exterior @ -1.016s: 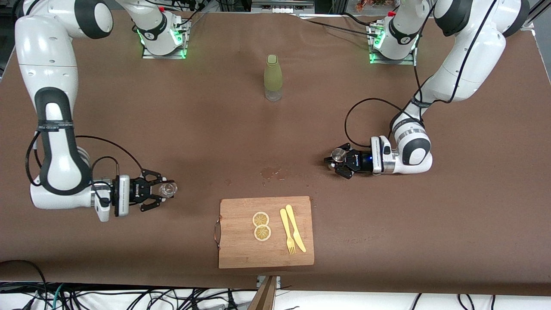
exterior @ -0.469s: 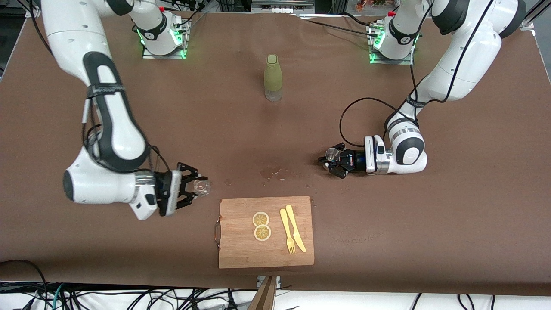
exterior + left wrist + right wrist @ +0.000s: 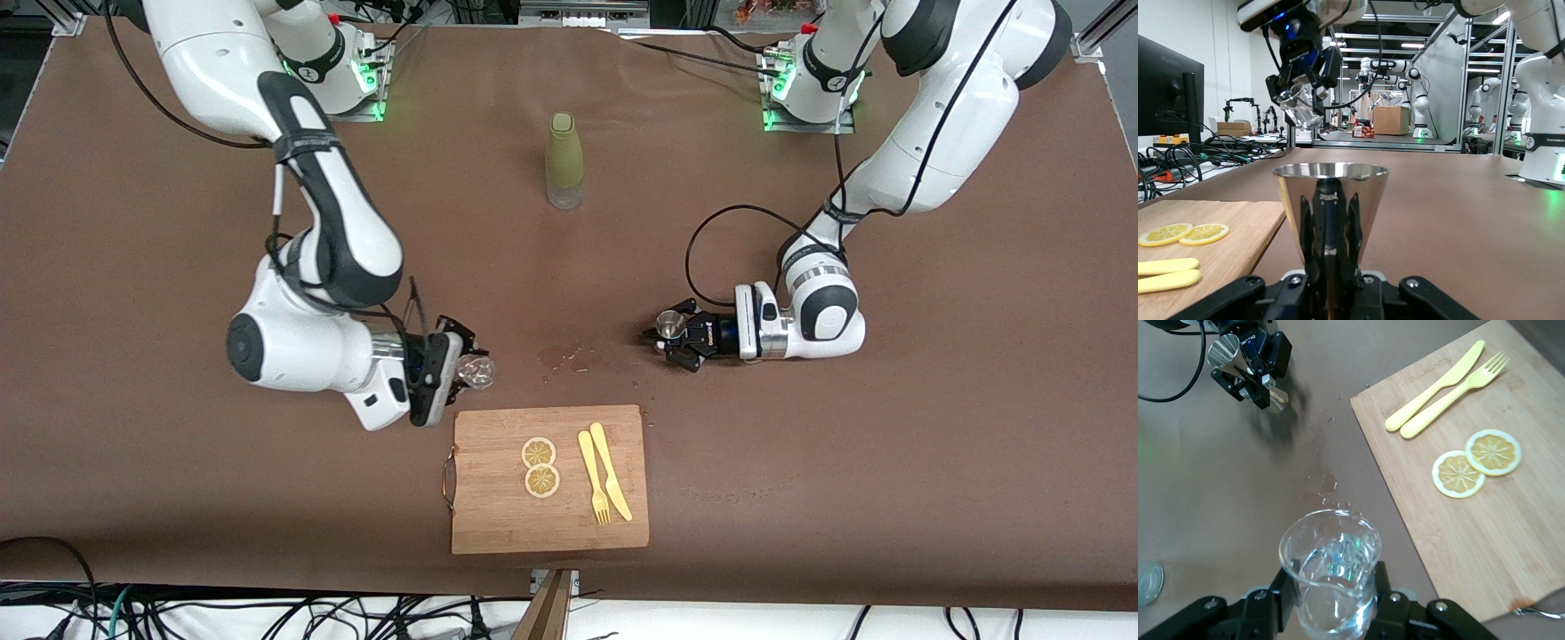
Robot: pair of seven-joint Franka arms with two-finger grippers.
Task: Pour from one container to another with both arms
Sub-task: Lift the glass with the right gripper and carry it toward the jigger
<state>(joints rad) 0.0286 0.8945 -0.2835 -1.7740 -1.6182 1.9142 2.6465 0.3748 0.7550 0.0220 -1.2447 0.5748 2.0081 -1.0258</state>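
My right gripper [image 3: 464, 370] is shut on a clear glass beaker [image 3: 478, 372] with some water in it, held in the air over the table by the cutting board's corner. In the right wrist view the beaker [image 3: 1331, 573] sits upright between the black fingers [image 3: 1269, 613]. My left gripper [image 3: 673, 338] is shut on a small metal cone cup [image 3: 669, 324], low over the table toward the left arm's end. The cup [image 3: 1331, 197] fills the middle of the left wrist view, mouth up. The two containers are apart, with wet spots [image 3: 560, 357] on the table between them.
A wooden cutting board [image 3: 498, 524] lies near the front camera with two lemon slices [image 3: 540, 467] and a yellow knife and fork [image 3: 604, 475]. A green bottle [image 3: 564, 160] stands upright mid-table, farther from the camera.
The right arm has swung in from its end of the table toward the middle, carrying the beaker to the board's corner. The left gripper has slid a little toward the middle with the cup.
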